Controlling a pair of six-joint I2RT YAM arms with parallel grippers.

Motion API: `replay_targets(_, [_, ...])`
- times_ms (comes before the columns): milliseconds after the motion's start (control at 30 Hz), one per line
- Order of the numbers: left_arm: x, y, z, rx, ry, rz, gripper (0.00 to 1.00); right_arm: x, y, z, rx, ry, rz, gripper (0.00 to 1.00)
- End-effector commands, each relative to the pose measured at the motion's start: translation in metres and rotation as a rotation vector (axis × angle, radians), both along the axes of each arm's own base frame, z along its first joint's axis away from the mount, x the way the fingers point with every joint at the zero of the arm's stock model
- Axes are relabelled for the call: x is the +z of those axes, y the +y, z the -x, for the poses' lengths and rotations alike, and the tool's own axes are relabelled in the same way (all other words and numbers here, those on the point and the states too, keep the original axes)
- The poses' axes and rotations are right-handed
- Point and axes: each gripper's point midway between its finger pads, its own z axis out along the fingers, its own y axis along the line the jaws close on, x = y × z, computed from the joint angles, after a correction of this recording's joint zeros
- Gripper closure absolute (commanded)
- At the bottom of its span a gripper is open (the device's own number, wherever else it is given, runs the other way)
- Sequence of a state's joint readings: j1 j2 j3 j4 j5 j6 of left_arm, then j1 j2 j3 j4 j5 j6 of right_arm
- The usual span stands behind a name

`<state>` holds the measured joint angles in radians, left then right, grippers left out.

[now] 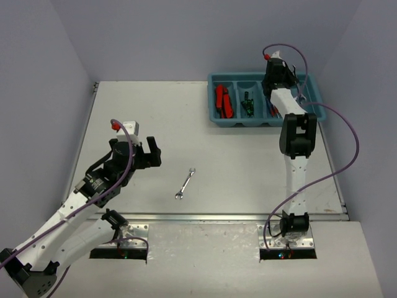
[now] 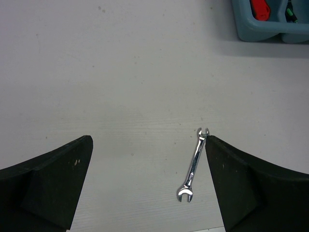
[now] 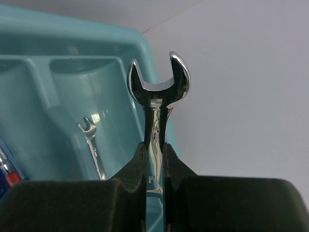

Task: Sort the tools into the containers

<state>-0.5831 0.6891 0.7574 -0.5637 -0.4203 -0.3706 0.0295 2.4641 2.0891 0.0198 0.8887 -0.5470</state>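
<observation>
While the right gripper (image 3: pixel 154 150) hangs above the far right end of the teal tray (image 1: pixel 248 124), one wrench lies loose on the table (image 1: pixel 155 112).

Its jaws are pinched tight on the shank of a silver open-end wrench (image 3: pixel 157 92), head outward, over the tray's outer wall. A second wrench (image 3: pixel 92 145) lies in a compartment below, apparently the rightmost. The left gripper (image 1: pixel 151 155) is spread wide and holds nothing. The third wrench (image 1: pixel 185 183) lies near it on the table, apart from both fingers. Red-and-black knives (image 1: pixel 222 100) occupy the leftmost compartment, and a green screwdriver (image 1: pixel 247 102) the next.

Wrench (image 1: pixel 185 184) on table (image 1: pixel 155 124), tray (image 1: pixel 242 123) behind-right
</observation>
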Motion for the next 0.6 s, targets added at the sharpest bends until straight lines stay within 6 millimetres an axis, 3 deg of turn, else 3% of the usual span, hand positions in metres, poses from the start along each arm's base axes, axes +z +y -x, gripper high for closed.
replay_targets(0, [0.013,-0.007,-0.005,-0.024,-0.048,0.021,0.00,0.000,-0.018,-0.003,-0.030,-0.062,-0.093,0.99])
replay_targets(67, [0.012,-0.007,-0.005,-0.021,-0.044,0.017,0.00,-0.008,-0.026,0.000,-0.044,-0.050,-0.107,1.00])
replay_targets(233, [0.012,-0.005,-0.005,-0.014,-0.044,0.014,0.00,-0.015,-0.023,-0.002,-0.033,-0.043,-0.125,0.96])
replay_targets(300, [0.012,-0.006,-0.005,-0.015,-0.044,0.015,0.00,-0.017,-0.022,-0.002,-0.028,-0.033,-0.137,0.83])
replay_targets(367, [0.012,-0.007,-0.005,-0.019,-0.043,0.015,0.00,-0.018,-0.022,0.001,-0.041,-0.032,-0.148,0.48])
replay_targets(533, [0.010,-0.008,-0.005,-0.029,-0.037,0.015,0.00,0.012,-0.007,0.005,-0.030,-0.062,-0.187,0.37])
replay_targets(567, [0.010,-0.009,-0.006,-0.031,-0.035,0.014,0.00,0.022,0.006,0.004,-0.012,-0.073,-0.189,0.33])
